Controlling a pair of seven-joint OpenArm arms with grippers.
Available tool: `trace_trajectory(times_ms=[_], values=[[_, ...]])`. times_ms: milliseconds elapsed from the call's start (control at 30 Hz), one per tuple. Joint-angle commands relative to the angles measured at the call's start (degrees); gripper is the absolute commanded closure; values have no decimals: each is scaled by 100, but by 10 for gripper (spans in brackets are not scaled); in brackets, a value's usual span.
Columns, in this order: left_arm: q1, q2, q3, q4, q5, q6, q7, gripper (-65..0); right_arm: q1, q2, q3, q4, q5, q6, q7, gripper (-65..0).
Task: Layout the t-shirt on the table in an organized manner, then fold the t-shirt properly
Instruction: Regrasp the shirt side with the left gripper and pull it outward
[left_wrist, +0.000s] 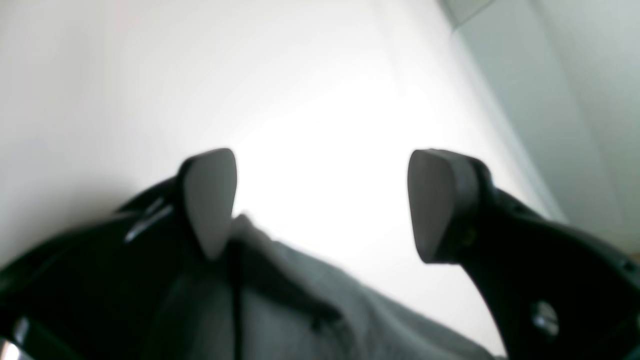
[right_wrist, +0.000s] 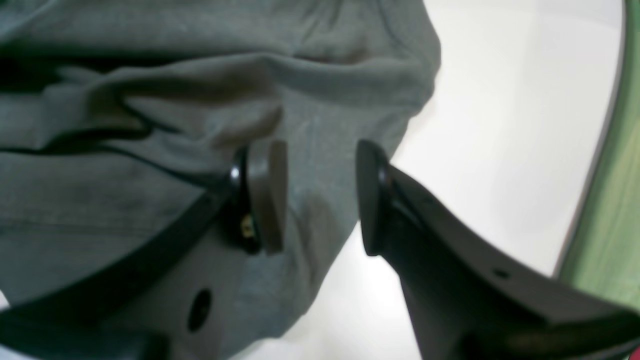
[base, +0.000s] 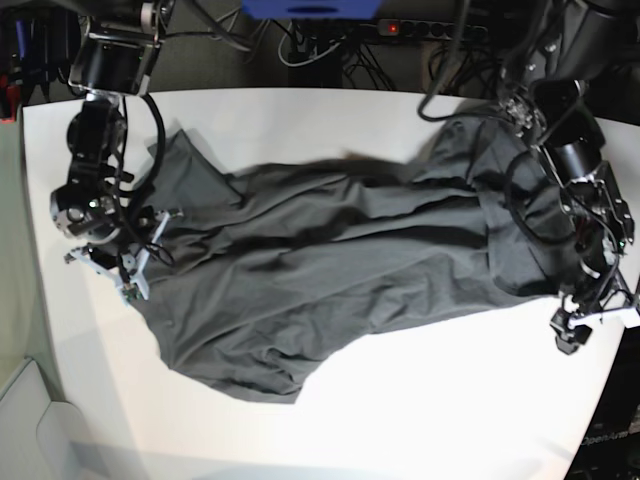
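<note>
honestly the t-shirt (base: 330, 270) lay spread but wrinkly across the table (base: 400, 400), nothing folded yet, with the left gripper (left_wrist: 320, 205) and right gripper (right_wrist: 320, 197) both parted, holding nothing.

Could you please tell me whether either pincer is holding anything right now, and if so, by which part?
Nothing is held. The left pincer stands wide open at the t-shirt edge; the right pincer is open over the cloth, its fingers not pinching it.

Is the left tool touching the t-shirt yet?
Cannot tell. In the left wrist view the left tool stands open, one pad overlapping the t-shirt edge, but blur hides any contact; the base view is too coarse.
</note>
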Motion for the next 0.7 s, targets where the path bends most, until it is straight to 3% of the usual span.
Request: trace_trajectory(times_ms=[0,300,467,667], values=[[-263,-158,9,100,-88,-98,-184,-519,78,84,11,76,21,-8,98,-206],[-649,-466,18,108,-88,-98,-123,-519,69,128,11,85,21,-8,98,-206],[-210,-422,326,108,-88,-107,370,-519,69,128,11,85,21,-8,98,-206],[318,-422,827,108,-97,-98,-8,-519,78,128,11,85,21,-8,98,-206]])
